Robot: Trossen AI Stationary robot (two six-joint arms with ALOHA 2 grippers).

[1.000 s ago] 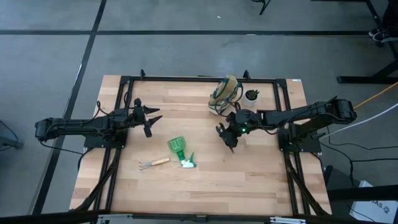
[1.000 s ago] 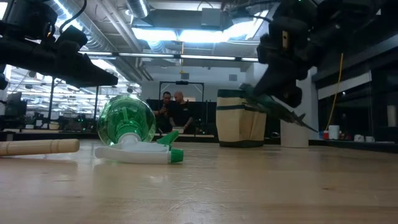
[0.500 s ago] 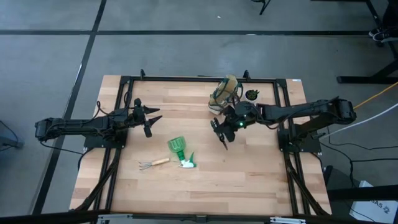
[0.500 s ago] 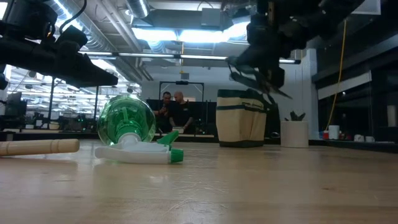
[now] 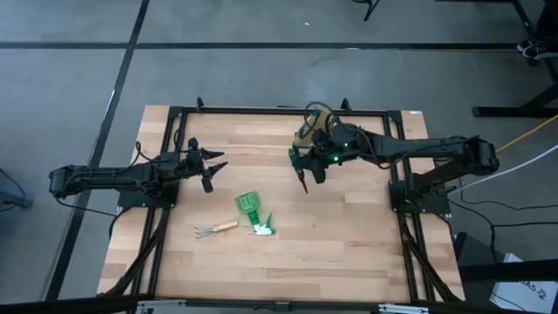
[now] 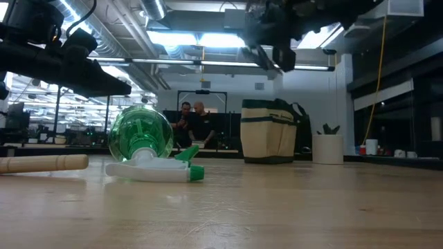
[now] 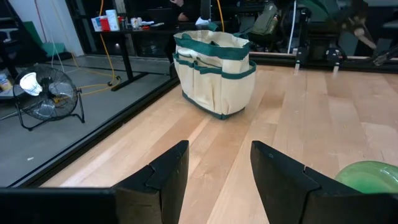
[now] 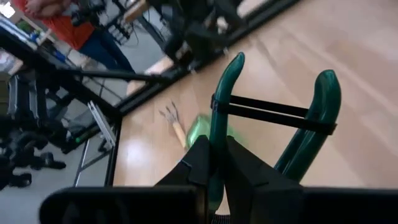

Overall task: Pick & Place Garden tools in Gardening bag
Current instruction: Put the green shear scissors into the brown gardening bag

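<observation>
Your right gripper (image 5: 307,172) holds the shears (image 8: 273,127) clamped above the table, just beside the bag (image 5: 316,126). Your left gripper (image 5: 212,166), fingers apart, waits at the left, not far from the rake (image 5: 214,229).

Right arm covers part of the gardening bag (image 5: 312,125) from above. Low view: rake (image 6: 43,163) handle is cut by the frame edge, prongs unseen. Left wrist view: green spray bottle is cropped at the lower right. Bag contents not discernible.
</observation>
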